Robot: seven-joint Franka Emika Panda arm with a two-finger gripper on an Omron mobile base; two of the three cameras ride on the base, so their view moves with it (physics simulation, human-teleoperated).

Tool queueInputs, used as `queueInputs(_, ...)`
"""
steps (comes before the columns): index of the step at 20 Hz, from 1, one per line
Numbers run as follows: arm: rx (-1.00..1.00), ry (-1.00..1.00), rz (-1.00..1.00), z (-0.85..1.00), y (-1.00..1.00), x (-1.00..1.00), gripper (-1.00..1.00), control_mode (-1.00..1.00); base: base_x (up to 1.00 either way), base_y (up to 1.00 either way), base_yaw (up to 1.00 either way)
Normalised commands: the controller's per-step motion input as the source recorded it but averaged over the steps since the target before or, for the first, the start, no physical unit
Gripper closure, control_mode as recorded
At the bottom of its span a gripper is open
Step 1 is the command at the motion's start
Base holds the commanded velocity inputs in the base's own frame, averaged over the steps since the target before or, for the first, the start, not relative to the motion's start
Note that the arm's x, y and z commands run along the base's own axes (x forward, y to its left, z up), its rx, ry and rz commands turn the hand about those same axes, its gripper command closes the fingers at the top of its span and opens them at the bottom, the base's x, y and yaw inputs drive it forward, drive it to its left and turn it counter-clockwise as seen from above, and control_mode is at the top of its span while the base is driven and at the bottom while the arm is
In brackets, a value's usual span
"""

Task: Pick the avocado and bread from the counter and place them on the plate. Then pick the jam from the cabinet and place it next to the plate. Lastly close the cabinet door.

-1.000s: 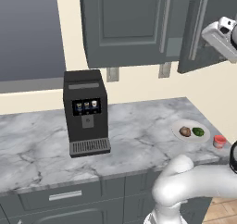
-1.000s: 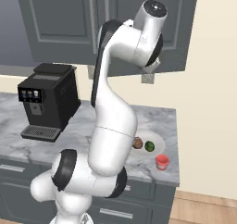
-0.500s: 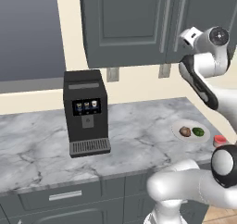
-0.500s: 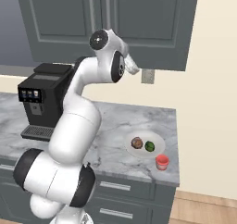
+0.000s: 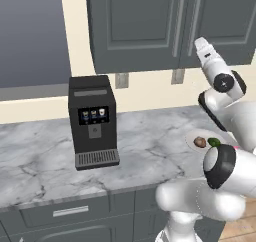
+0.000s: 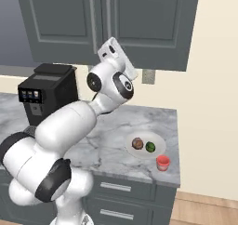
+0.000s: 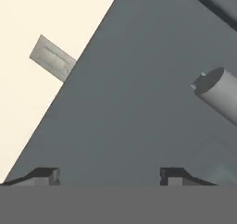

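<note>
Our fingers (image 7: 110, 174) stood spread with nothing between them, close against the dark grey cabinet (image 7: 139, 102) door, beside the end of its silver bar handle (image 7: 217, 94). We saw the bread (image 6: 137, 143) and avocado (image 6: 150, 147) lying side by side on the plate (image 6: 144, 153) on the worktop (image 6: 116, 126). We saw the jam (image 6: 162, 162) standing just beside the plate.
</note>
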Motion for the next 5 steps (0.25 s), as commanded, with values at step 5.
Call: queueInputs(5,0.18,-0.43,0.32,0.12,-0.48,-0.91,-1.00,-1.00,0.00,0.00,0.00)
